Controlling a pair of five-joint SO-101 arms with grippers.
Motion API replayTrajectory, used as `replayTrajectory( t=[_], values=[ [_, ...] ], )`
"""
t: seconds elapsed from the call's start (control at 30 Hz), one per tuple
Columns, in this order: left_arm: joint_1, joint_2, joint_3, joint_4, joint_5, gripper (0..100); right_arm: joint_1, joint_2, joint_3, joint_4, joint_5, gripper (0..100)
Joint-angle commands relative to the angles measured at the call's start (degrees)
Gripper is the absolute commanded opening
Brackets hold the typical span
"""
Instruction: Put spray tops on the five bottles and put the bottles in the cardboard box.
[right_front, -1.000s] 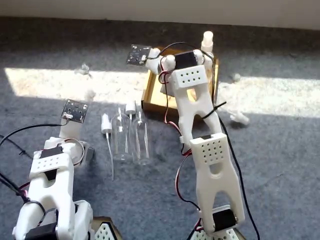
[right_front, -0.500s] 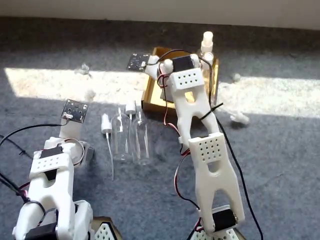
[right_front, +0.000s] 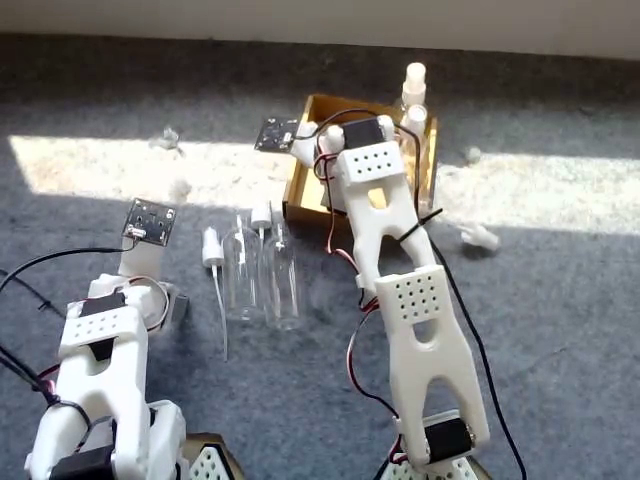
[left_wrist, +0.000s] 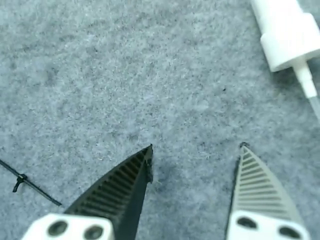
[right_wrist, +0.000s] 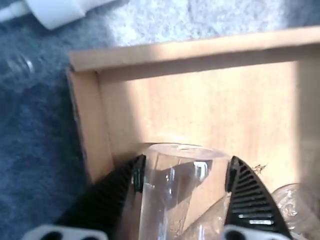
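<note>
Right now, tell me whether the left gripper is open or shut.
Open. In the left wrist view the left gripper has its jaws well apart, with bare carpet between them.

The carpeted floor (right_front: 560, 330) is overlooked steeply from a high camera, and its cardboard box (right_front: 296, 185) and loose spray top (right_front: 212, 247) are seen close, facing downward, from the right and left wrist cameras respectively.

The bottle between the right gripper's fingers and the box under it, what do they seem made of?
The bottle looks clear and glossy, likely plastic, possibly glass: the box shows through it and its rim glints. The box looks like matte tan cardboard, by its flat, dull brown walls and floor.
</note>
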Motion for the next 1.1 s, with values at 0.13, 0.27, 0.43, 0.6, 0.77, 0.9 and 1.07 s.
replayTrajectory(
  t=[0.13, 0.27, 0.43, 0.6, 0.77, 0.9, 1.07],
  values=[
    [0.92, -0.31, 0.04, -0.18, -0.53, 25, 0.48, -1.01, -2.77, -0.04, -0.35, 7.3],
    [0.92, -0.31, 0.04, -0.18, -0.53, 25, 0.31, -1.10, -2.95, -0.04, -0.35, 7.0],
    [0.92, -0.31, 0.04, -0.18, -0.53, 25, 0.22, -2.68, -7.52, 0.48, -0.44, 7.0],
    [0.92, -0.31, 0.04, -0.18, -0.53, 25, 0.22, -6.02, -10.24, 1.36, -0.44, 5.6],
    [0.92, -0.31, 0.04, -0.18, -0.53, 25, -0.13, -9.89, -10.33, 4.97, -0.44, 2.7],
    [0.92, -0.31, 0.04, -0.26, -0.53, 25, -0.13, -12.97, -10.33, 8.31, -0.44, 2.7],
    [0.92, -0.31, 0.04, -0.26, -0.53, 25, 0.48, -18.68, -9.80, 8.48, -7.91, 2.7]
  ],
)
